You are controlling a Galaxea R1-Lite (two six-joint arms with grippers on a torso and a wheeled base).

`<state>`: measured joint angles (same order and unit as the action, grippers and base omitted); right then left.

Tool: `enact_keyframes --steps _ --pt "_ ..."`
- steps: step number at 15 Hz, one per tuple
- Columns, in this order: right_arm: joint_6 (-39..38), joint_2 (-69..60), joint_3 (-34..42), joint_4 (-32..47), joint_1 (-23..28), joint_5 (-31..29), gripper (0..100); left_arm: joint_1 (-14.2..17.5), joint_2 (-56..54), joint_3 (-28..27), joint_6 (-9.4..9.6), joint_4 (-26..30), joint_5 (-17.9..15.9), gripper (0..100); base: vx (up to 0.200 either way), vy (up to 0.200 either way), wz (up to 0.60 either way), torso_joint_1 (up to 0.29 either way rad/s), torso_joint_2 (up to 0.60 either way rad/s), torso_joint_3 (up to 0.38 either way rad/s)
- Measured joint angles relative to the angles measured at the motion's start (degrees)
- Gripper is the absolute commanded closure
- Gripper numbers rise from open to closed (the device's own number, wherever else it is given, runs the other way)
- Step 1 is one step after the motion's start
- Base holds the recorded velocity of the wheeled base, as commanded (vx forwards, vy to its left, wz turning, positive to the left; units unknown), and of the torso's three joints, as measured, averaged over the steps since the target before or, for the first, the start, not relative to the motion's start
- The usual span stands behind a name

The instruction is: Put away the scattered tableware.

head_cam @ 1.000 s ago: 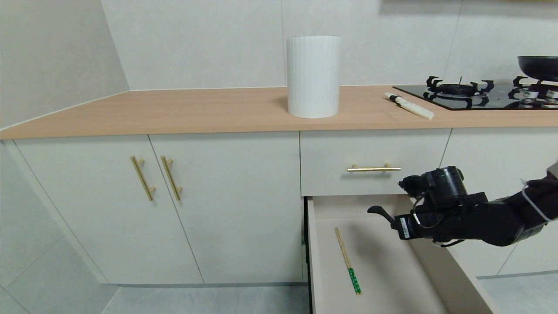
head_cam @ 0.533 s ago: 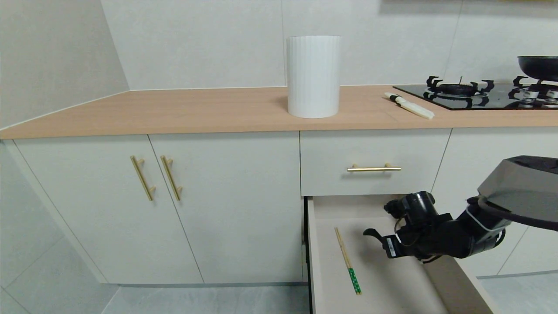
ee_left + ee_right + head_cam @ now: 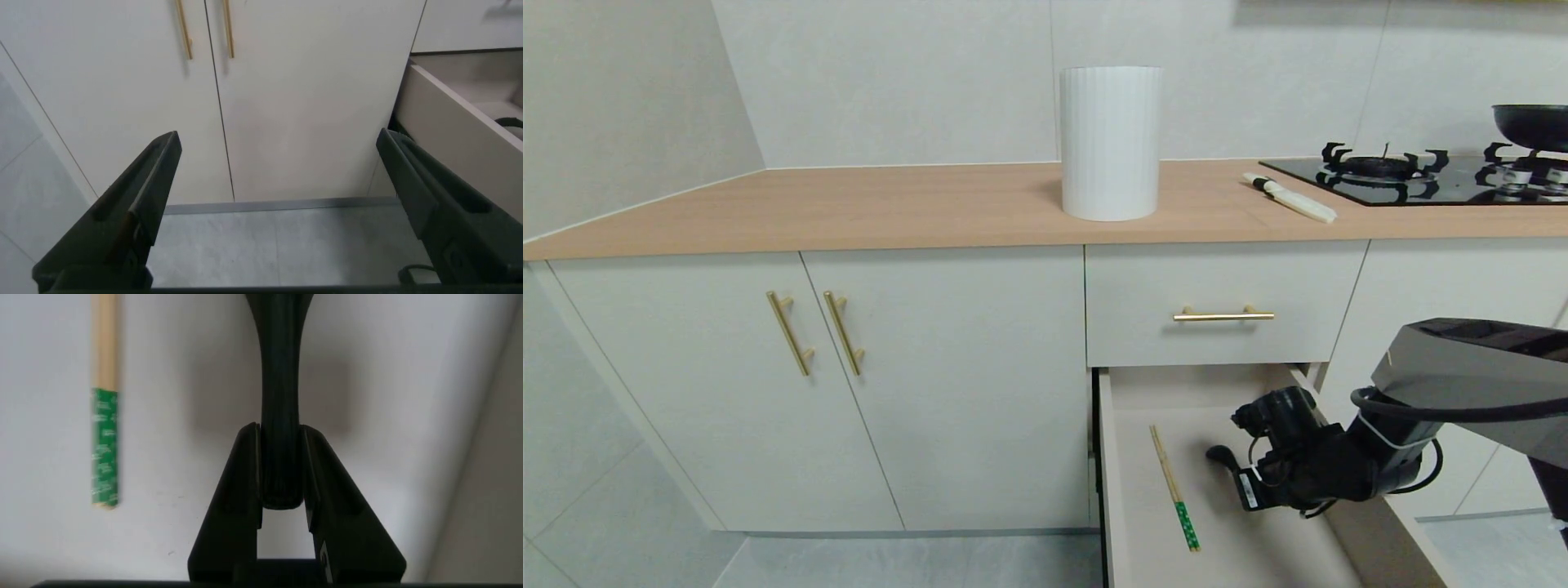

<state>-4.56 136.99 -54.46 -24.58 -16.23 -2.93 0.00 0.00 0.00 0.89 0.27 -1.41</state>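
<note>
Low over the floor of the pulled-out pale drawer (image 3: 1104, 457), the right gripper (image 3: 1245, 480) is hanging with its fingers pinched tight on the slim handle of a black plastic utensil (image 3: 280, 359), whose curved end is pointing out ahead of the fingertips and appears to be hovering just above the drawer bottom, though contact cannot be told. A pair of wooden chopsticks with green-patterned ends (image 3: 1174, 490) is already lying flat in the drawer, near the gripper on its left side and apart from the utensil. The job looks roughly midway: the chopsticks are stowed, the utensil is waiting to be let go, and a white knife with a dark band (image 3: 1290, 198) is lying on the wooden countertop (image 3: 890, 204), well above and beyond the gripper. Up there too are a tall white ribbed canister (image 3: 1110, 143), a black gas hob (image 3: 1421, 175) and a dark pan (image 3: 1531, 122). The closed upper drawer with its brass handle (image 3: 1223, 315) is behind the gripper and leaves the way straight up open. The left gripper (image 3: 278, 147) is hanging with fingers spread wide, facing the pale cabinet doors (image 3: 310, 98).
</note>
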Motion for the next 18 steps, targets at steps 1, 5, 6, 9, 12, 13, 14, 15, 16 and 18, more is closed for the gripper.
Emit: enact_keyframes --steps 1,5,6,9,12,13,14,15,16,18 --pt "0.0 0.33 -0.12 0.06 -0.09 -0.05 100 0.0 0.0 -0.02 0.0 0.0 0.02 0 0.0 0.0 0.0 0.0 0.0 0.0" --pt "0.02 1.07 -0.52 0.22 -0.33 -0.52 100 0.0 0.0 0.0 0.0 0.0 0.0 0 0.0 0.0 0.0 0.0 0.0 0.0" --pt "0.0 1.18 -0.54 0.22 -0.34 -0.87 100 0.0 0.0 0.0 0.0 -0.02 0.0 0 0.0 0.0 0.0 0.0 0.0 0.0" --pt "0.05 1.55 -0.56 0.17 -0.48 -2.16 100 0.0 0.0 0.0 0.0 -0.02 0.0 0 0.0 0.0 0.0 0.0 0.0 0.0" --pt "0.07 1.68 -0.43 0.17 -0.55 -2.27 100 0.0 0.0 0.0 0.0 0.0 0.0 0 0.0 0.0 0.0 0.0 0.0 0.0" --pt "0.07 1.71 -0.41 0.17 -0.55 -2.29 0 0.0 0.0 0.0 0.0 0.0 0.0 0 0.0 0.0 0.0 0.0 0.0 0.0" --pt "0.07 1.71 -0.39 0.17 -0.55 -2.29 0 0.0 0.0 0.0 0.0 0.0 0.0 0 0.0 0.0 0.0 0.0 0.0 0.0" --pt "0.11 1.71 -0.39 0.2 -0.55 -2.29 0 0.0 0.0 0.0 0.0 -0.02 0.0 0 0.0 0.0 0.0 0.0 0.0 0.0" --pt "0.1 1.72 -0.41 0.17 -0.55 -2.29 0 0.0 0.0 0.0 0.0 -0.02 0.0 0 0.0 0.0 0.0 0.0 0.0 0.0" --pt "0.1 1.72 -0.48 0.17 -0.55 -2.27 0 0.0 0.0 0.0 0.0 0.0 0.0 0 0.0 0.0 0.0 0.0 0.0 0.0"
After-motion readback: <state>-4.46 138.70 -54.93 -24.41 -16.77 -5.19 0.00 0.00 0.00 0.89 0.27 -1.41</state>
